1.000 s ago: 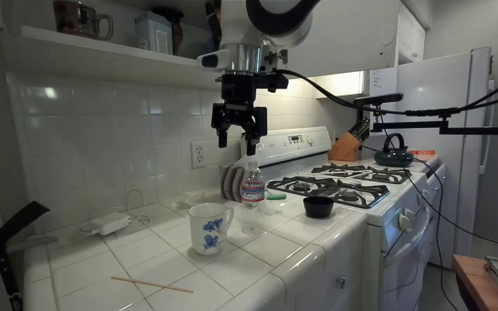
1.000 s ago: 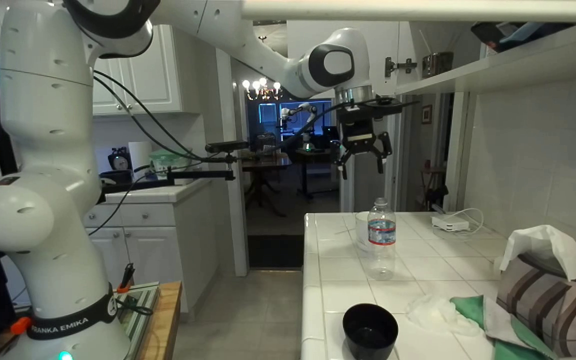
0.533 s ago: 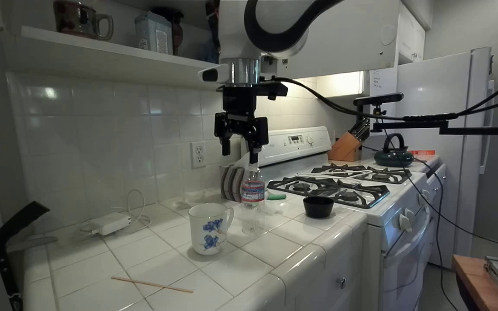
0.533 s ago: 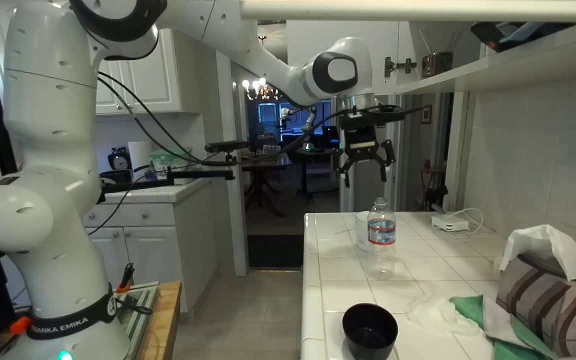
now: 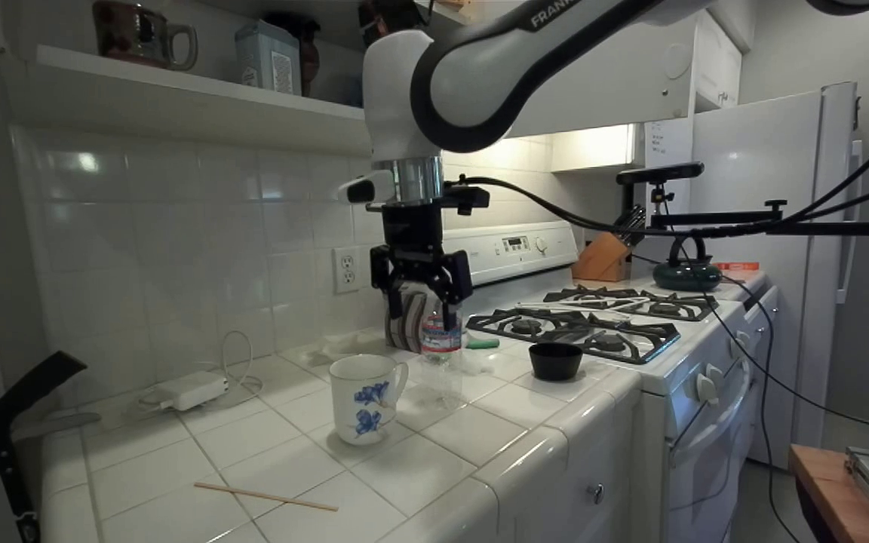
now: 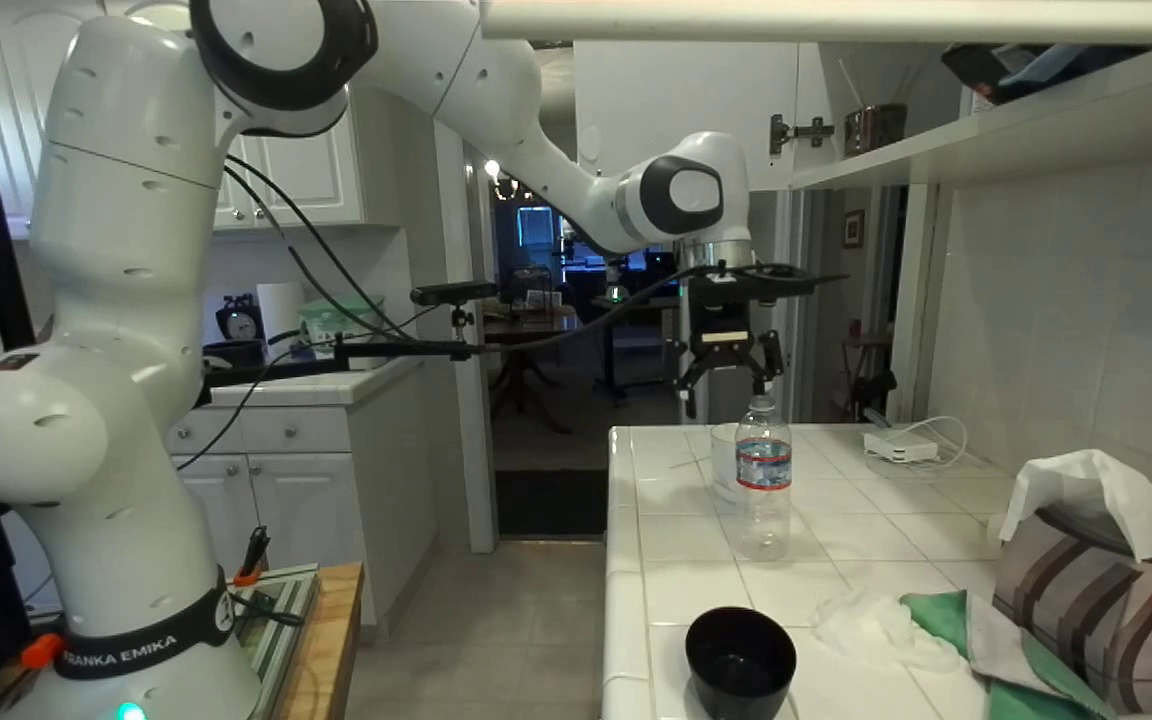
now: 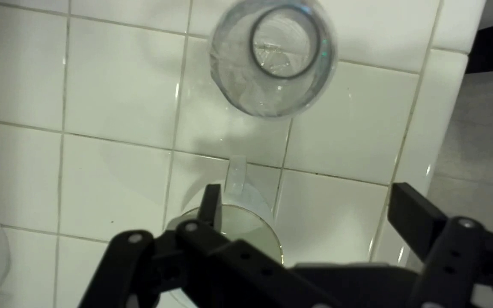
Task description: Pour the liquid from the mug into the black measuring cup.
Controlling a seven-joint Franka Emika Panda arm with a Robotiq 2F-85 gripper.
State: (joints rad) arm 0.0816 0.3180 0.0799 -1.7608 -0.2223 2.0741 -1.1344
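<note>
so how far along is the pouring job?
Nothing looks done: the mug stands upright on the counter. In hand: nothing; the gripper hangs open and empty. Left, likely: grasp, carry to the black measuring cup standing apart, tip. Fill levels: can't tell.

This place is a kitchen in a home. It is shown by the gas stove (image 5: 602, 329), the green kettle (image 5: 672, 277), the wooden knife block (image 5: 600, 259), the white refrigerator (image 5: 796, 302) and the tiled countertop (image 5: 419, 469); in an exterior view, also by white cabinets (image 6: 313, 160) and a lit chandelier (image 6: 504, 186) farther back.
</note>
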